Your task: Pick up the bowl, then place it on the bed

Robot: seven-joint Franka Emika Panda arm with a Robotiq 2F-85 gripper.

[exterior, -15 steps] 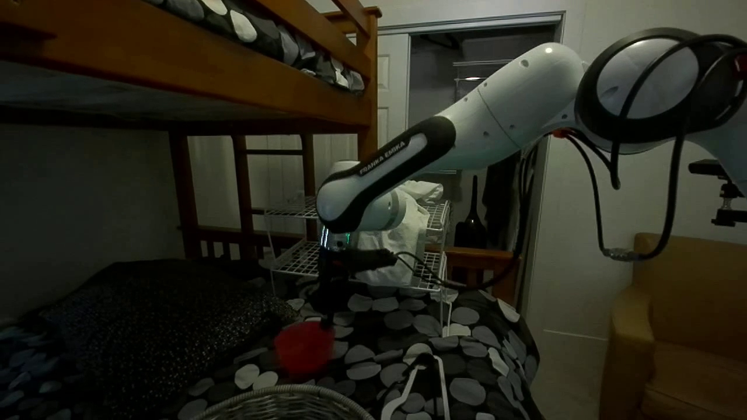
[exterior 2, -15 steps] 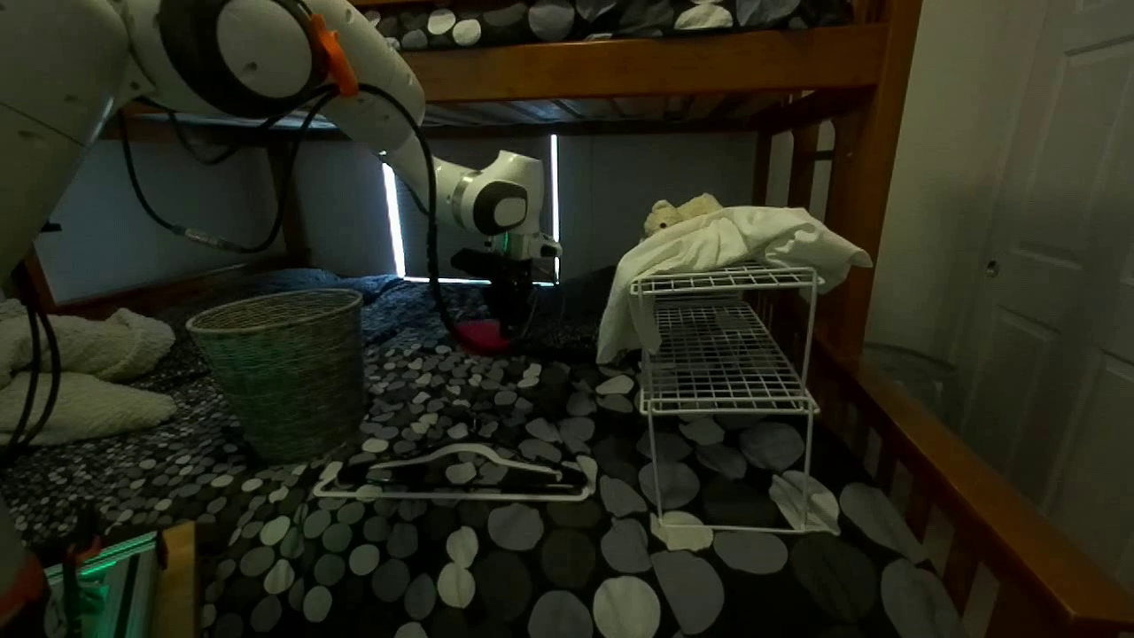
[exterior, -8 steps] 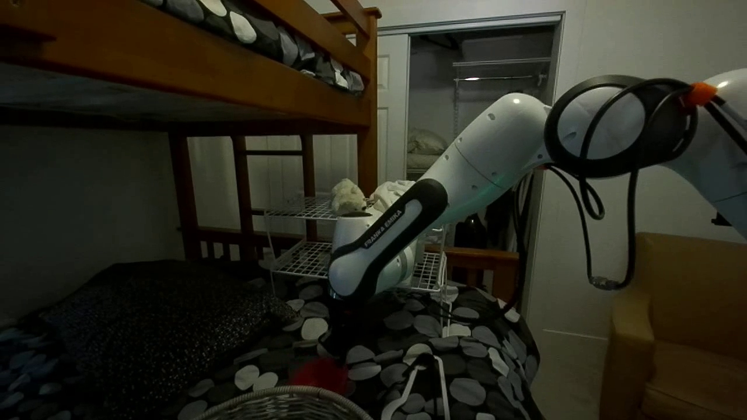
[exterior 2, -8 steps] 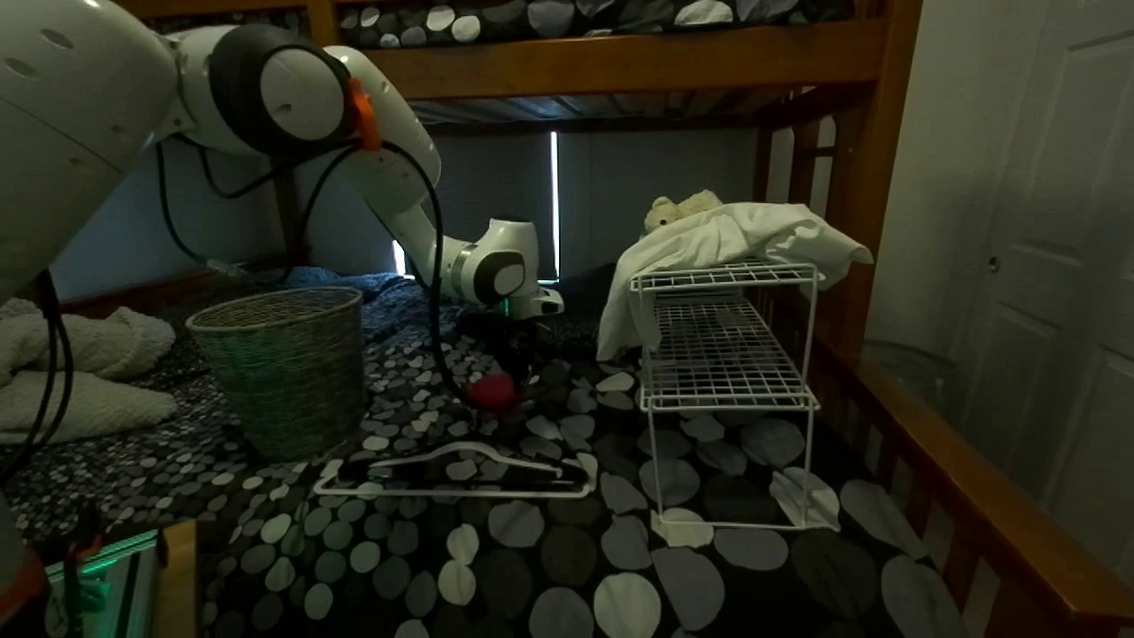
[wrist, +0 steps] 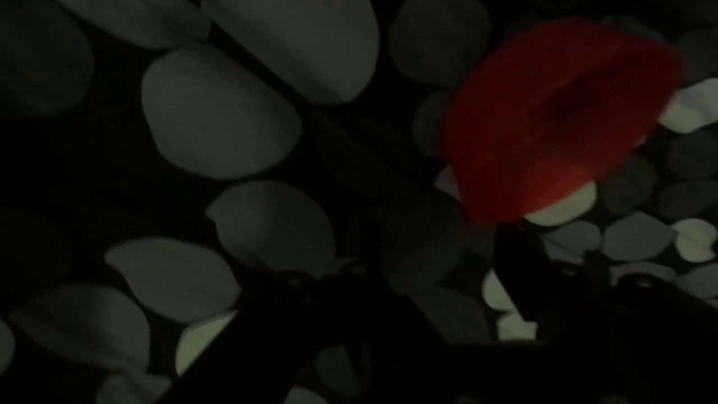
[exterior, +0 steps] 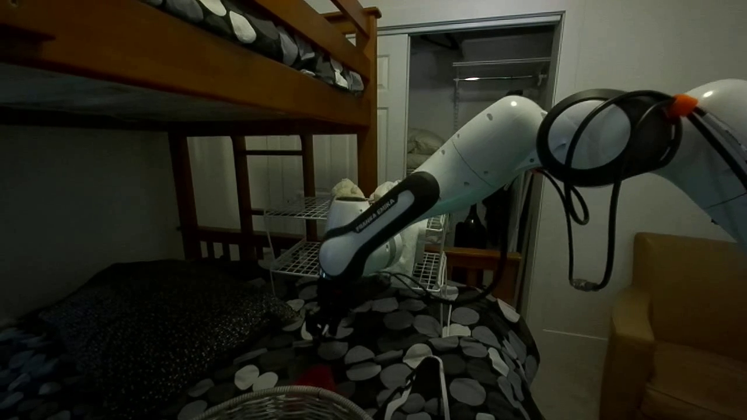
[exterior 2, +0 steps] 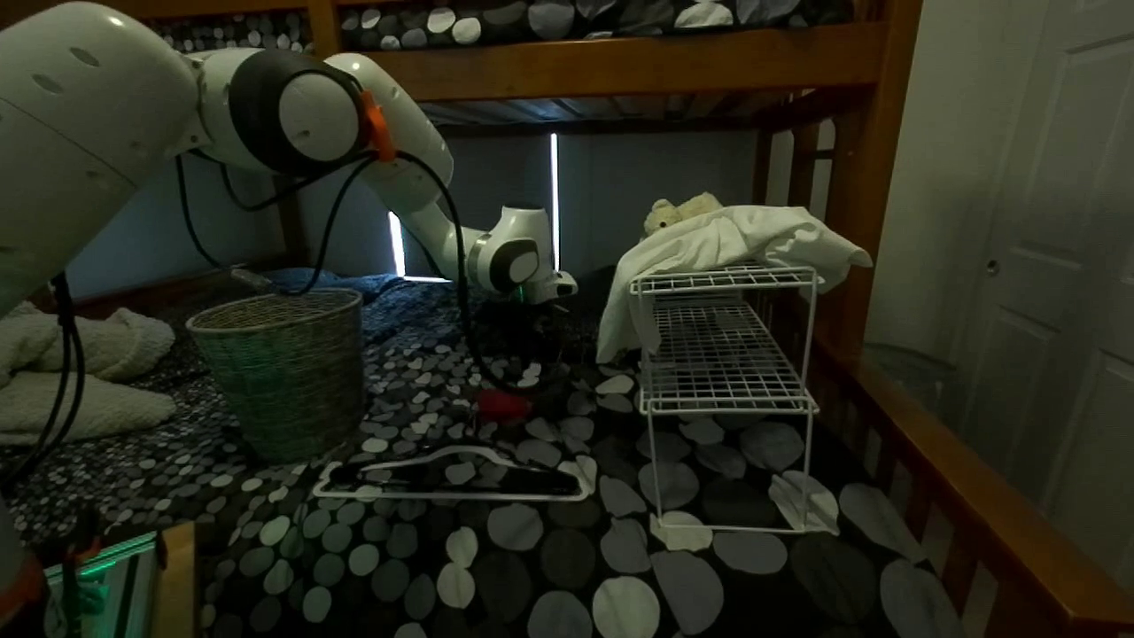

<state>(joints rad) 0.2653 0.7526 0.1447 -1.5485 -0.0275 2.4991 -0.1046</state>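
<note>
The red bowl (exterior 2: 503,405) rests on the dotted black bedding of the bed (exterior 2: 567,558), and the basket's rim hides its lower part in an exterior view (exterior: 316,378). Seen from the wrist, the bowl (wrist: 538,123) lies tilted at the upper right, its hollow facing right. My gripper (wrist: 437,247) is open, its dark fingers spread with only bedding between them. One fingertip overlaps the bowl's lower edge in that view; in an exterior view a gap separates the gripper (exterior: 322,331) from the bowl below it.
A wicker basket (exterior 2: 279,381) stands beside the bowl. White hangers (exterior 2: 461,497) lie on the bedding in front. To one side is a white wire rack (exterior 2: 726,405) draped with a white cloth (exterior 2: 709,244). A dark pillow (exterior: 163,321) and the upper bunk's rail (exterior 2: 647,71) are nearby.
The gripper went down with the bowl, then let go of it as its jaws opened. It has risen a little, leaving the bowl on the bed.
</note>
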